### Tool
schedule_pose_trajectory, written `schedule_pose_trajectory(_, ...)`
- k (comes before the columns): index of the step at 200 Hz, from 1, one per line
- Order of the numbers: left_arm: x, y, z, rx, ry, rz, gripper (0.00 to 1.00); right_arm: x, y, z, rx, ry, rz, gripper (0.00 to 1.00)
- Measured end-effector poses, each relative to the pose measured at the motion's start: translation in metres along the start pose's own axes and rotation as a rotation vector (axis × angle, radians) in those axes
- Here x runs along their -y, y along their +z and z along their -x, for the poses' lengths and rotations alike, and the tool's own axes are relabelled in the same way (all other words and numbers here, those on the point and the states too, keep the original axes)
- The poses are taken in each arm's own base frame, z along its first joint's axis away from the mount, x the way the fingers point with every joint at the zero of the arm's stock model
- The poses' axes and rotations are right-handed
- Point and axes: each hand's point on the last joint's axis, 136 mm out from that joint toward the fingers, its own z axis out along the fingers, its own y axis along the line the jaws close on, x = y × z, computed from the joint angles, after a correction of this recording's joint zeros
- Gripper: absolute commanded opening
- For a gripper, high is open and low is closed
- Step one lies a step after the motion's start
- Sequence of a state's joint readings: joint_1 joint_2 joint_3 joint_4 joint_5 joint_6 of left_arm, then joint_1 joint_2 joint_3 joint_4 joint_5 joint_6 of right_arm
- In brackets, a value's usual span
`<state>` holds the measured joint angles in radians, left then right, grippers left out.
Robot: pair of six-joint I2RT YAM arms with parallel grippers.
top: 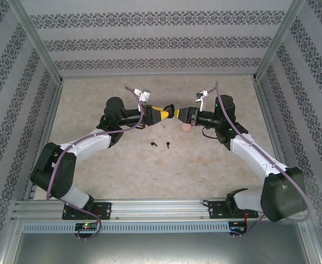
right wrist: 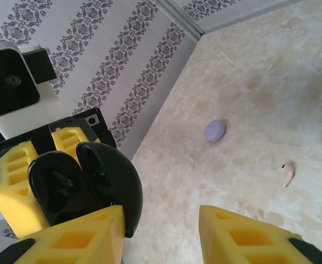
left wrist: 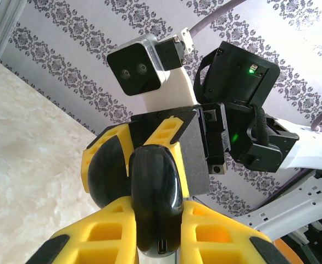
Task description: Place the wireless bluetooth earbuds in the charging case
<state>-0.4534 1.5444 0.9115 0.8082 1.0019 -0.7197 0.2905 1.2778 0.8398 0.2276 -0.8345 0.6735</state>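
Black earbuds (top: 154, 144): two are lying loose on the surface (top: 122, 165), side by side but not touching, near the middle. They are on the near side of the spot where the two arms are meeting. Neither arm is touching them.

Pale pink earbud (right wrist: 287, 174): one is lying on its side on the surface, seen from the right wrist. It is close to a round light purple case (right wrist: 215, 131) but apart from it. The purple case is sitting shut.

Black charging case (left wrist: 155, 192): it is being held up off the surface, mid-scene toward the far side, with its lid swung open. From the right wrist its open inside (right wrist: 67, 187) is facing the camera. The wells are reading as dark hollows, and I cannot tell whether anything is sitting in them.

Left pincer (left wrist: 156, 220): its yellow fingers are clamping the black charging case from both sides, with the case body wedged between them. In the top view this pincer (top: 166, 114) is pointing right, toward the other arm.

Right pincer (right wrist: 160, 217): its fingers are standing apart, and bare surface is showing through the gap between them. One fingertip is sitting right at the edge of the open case; I cannot tell whether it is touching. In the top view it (top: 184, 115) is pointing left, nose to nose with the left pincer.

Pink case (top: 187, 127): round, it is resting on the surface just on the near side of the right pincer.
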Motion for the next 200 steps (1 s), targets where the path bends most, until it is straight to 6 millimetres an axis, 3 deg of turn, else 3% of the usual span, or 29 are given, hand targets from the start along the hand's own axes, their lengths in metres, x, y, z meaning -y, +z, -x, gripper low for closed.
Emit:
schedule_pose_trajectory(84, -0.002, 0.003, -0.002, -0.005, -0.005, 0.0, 0.0, -0.003, 0.006, -0.002, -0.023, 0.001, 0.02, 0.33)
schedule_pose_trajectory(101, -0.002, 0.003, -0.002, -0.006, -0.007, 0.001, 0.0, -0.003, 0.007, -0.002, -0.028, 0.003, 0.022, 0.28)
schedule_pose_trajectory(149, -0.006, 0.005, -0.002, -0.001, -0.013, 0.014, 0.0, -0.005, 0.01, -0.002, -0.036, -0.001, 0.031, 0.0)
schedule_pose_trajectory(175, -0.008, 0.005, -0.002, 0.001, -0.016, 0.02, 0.0, -0.004, 0.01, 0.0, -0.033, 0.001, 0.023, 0.0)
schedule_pose_trajectory(200, -0.01, 0.005, -0.001, 0.008, -0.012, 0.032, 0.19, -0.003, 0.01, 0.001, -0.032, 0.005, 0.008, 0.0)
